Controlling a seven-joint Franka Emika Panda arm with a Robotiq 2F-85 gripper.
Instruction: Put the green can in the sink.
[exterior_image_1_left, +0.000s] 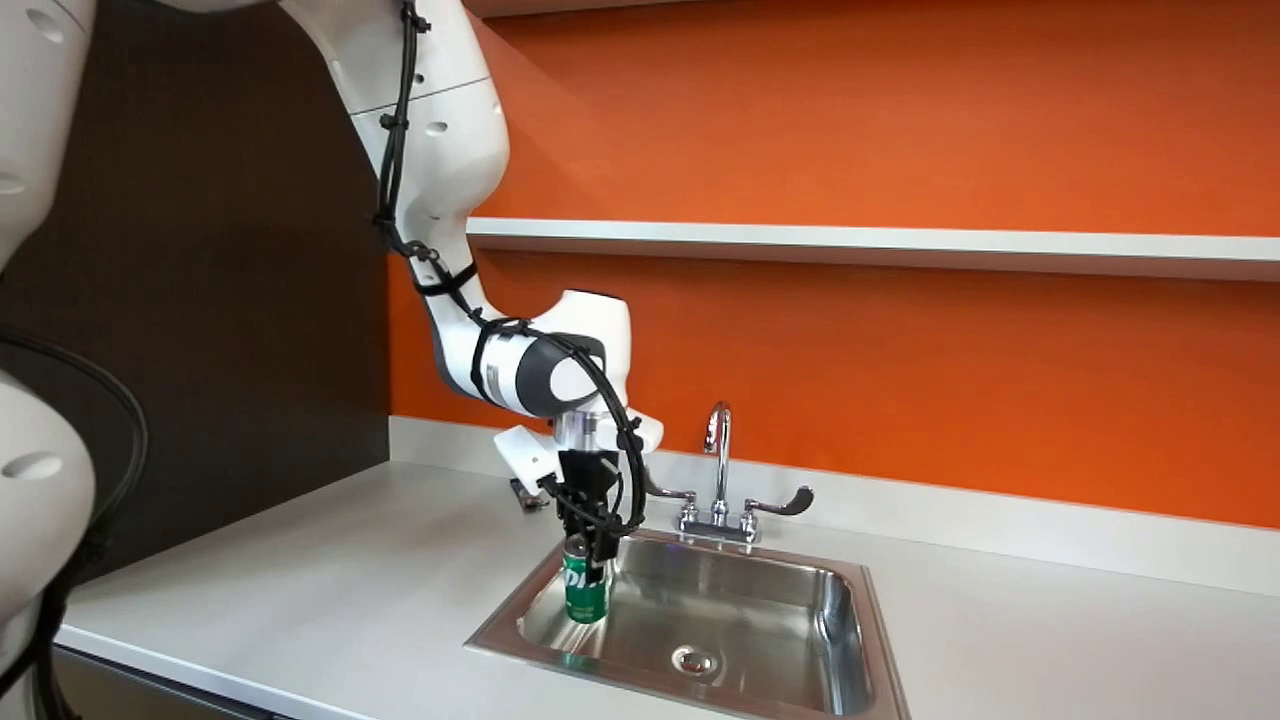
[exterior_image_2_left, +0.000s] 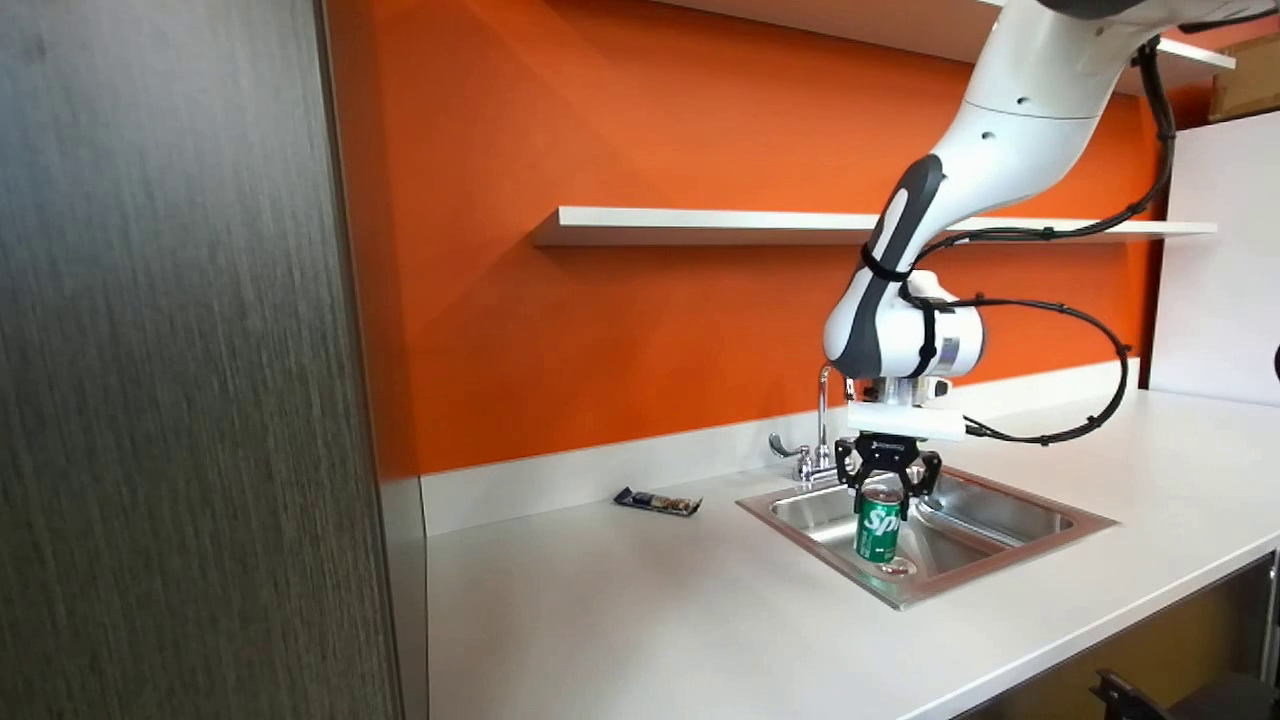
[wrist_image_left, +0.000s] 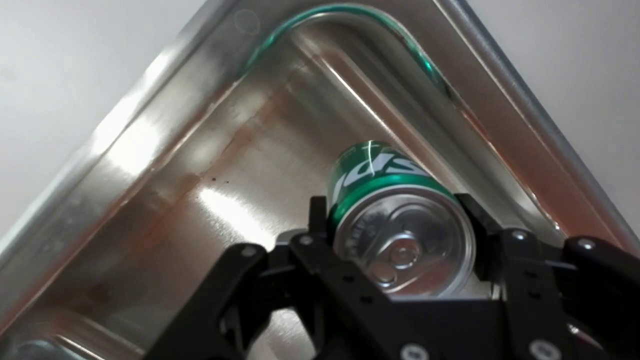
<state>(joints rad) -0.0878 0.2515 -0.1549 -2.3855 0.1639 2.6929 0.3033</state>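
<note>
1. The green can (exterior_image_2_left: 877, 530) was upright at the sink (exterior_image_1_left: 875, 640), within its rim as the wrist view showed; whether the base met the bottom, I could not tell.
2. The fingers (wrist_image_left: 318, 216) were clamped on the can's sides, near its silvery top.
3. Just beside the sink's rim stood the chrome faucet (exterior_image_1_left: 722, 460).
4. On the table (exterior_image_2_left: 600, 620), well apart from the sink, lay a wrapped packet (exterior_image_2_left: 658, 502).
5. A white shelf (exterior_image_1_left: 880, 238) crossed the orange wall (exterior_image_1_left: 900, 350) above.
</note>
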